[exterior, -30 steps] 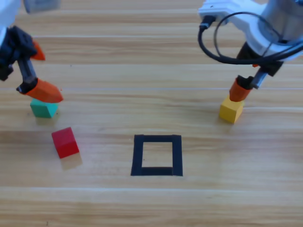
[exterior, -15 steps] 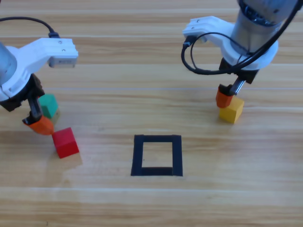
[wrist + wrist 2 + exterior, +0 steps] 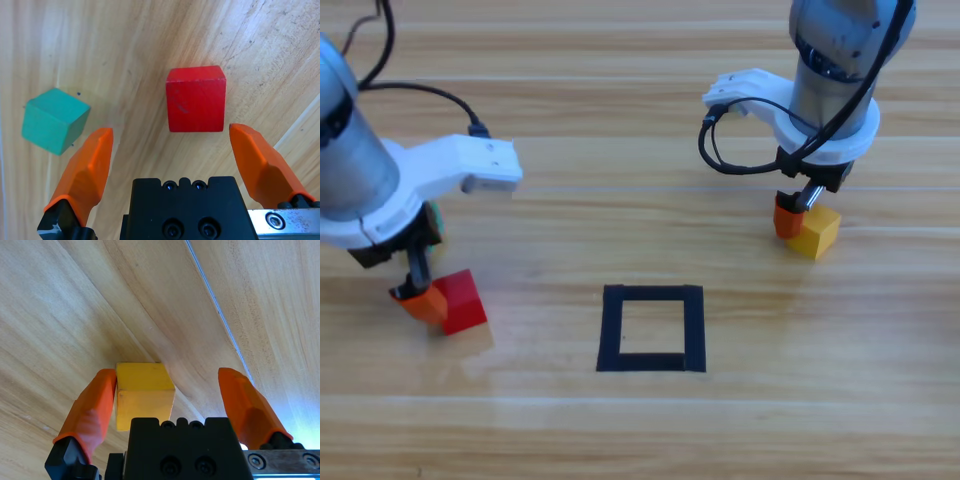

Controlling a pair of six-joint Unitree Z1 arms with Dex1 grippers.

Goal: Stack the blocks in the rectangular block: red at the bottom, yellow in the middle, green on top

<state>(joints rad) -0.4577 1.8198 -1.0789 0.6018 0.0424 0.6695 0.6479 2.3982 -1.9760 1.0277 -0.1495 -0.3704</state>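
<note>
Wooden table (image 3: pixel 620 150); green cube (image 3: pixel 54 120) mostly hidden under left arm; left gripper (image 3: pixel 172 142) spread before red cube (image 3: pixel 196 98); right gripper (image 3: pixel 167 385) spread around yellow cube (image 3: pixel 144 392).

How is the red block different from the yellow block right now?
The red block lies on the table's left, the yellow block on its right. The red block sits ahead of the open left gripper, touching neither jaw; the yellow block sits between the open right gripper's jaws, against one. Both are same-sized cubes, both outside the black tape square.
</note>
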